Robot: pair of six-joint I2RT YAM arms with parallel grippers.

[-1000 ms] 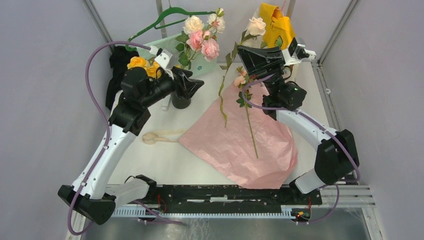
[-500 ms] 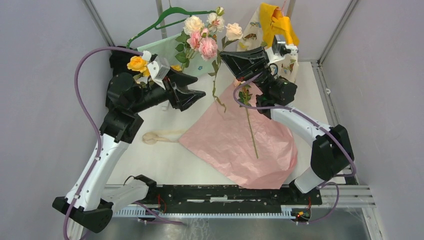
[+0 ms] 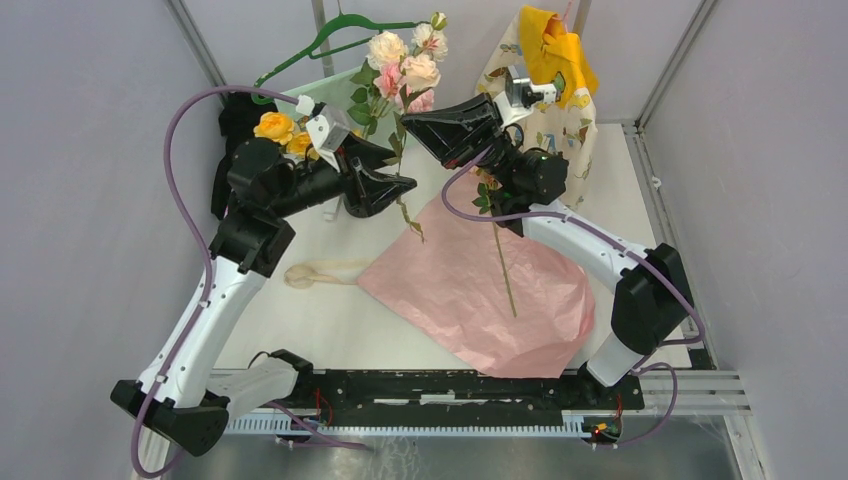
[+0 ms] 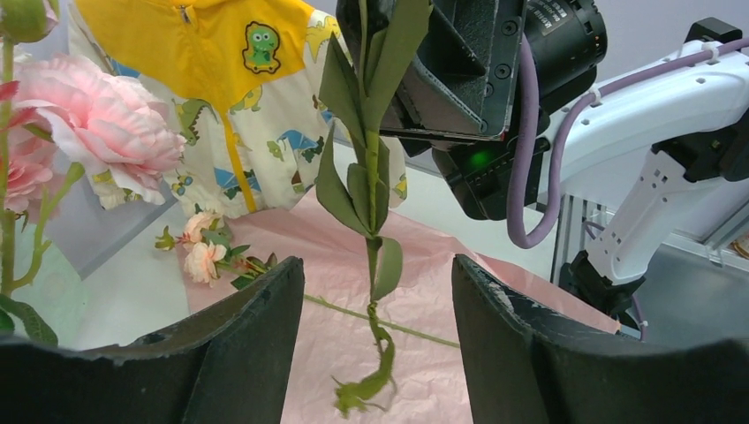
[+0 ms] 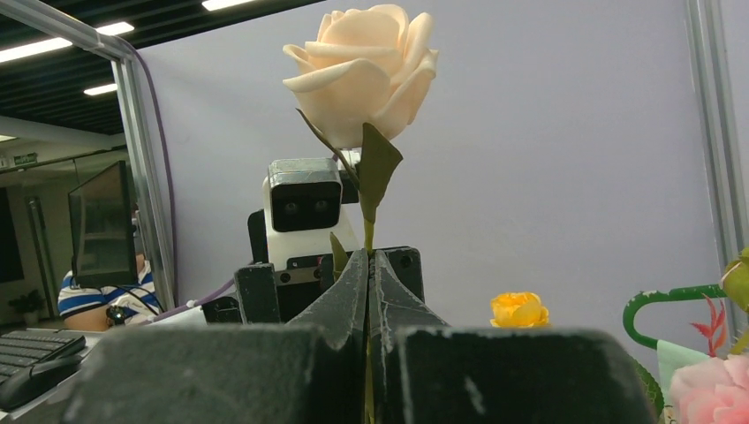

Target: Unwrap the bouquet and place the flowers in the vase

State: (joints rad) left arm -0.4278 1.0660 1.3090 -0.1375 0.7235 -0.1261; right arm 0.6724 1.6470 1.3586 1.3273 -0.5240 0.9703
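Pink paper (image 3: 480, 290) lies open beneath the tools; several roses (image 3: 387, 50) stand beyond the released left tool (image 4: 378, 265), the right tool (image 5: 368, 256) grips a cream rose (image 5: 362, 66), one stem (image 3: 505, 270) waits.

A white table (image 3: 330, 310) carries a large crinkly pink paper (image 3: 470, 290), spread flat over its middle and right side. A loose beige ribbon (image 3: 320, 273) lies just beside the paper's left corner. One long green stem (image 3: 505, 270) rests on the paper.

cream rose (image 5: 362, 66) upright, right gripper (image 5: 369, 269) pinching stem
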